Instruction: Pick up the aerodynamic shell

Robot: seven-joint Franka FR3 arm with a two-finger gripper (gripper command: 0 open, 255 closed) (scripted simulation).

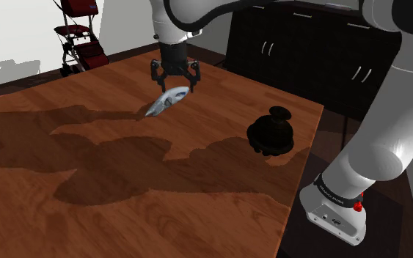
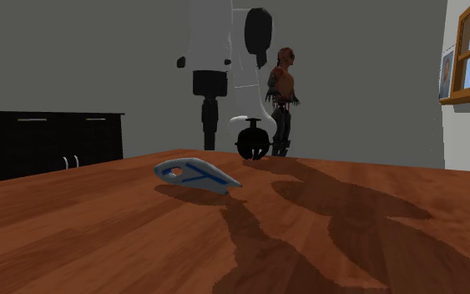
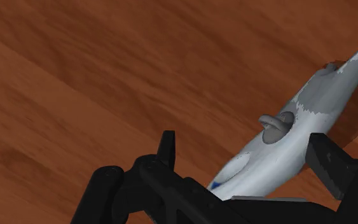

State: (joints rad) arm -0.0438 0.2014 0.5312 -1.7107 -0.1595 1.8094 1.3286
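Note:
The aerodynamic shell (image 1: 166,101) is a slim, pointed white-grey body with blue markings, lying on the wooden table (image 1: 87,190). My black gripper (image 1: 174,82) hangs just above it, open, fingers spread to either side. In the wrist view the shell (image 3: 285,137) lies below and between the fingers, closer to one finger (image 3: 329,162) than to the other (image 3: 165,147); neither clasps it. The second exterior view has the shell (image 2: 195,175) flat on the table in front of the gripper (image 2: 210,138).
A black rounded object (image 1: 271,132) sits on the table near its edge beside the stand, also in the second exterior view (image 2: 252,140). Dark cabinets (image 1: 307,51) line the wall behind. A red stroller (image 1: 80,37) stands past the far corner. A figure (image 2: 283,96) stands beyond the table.

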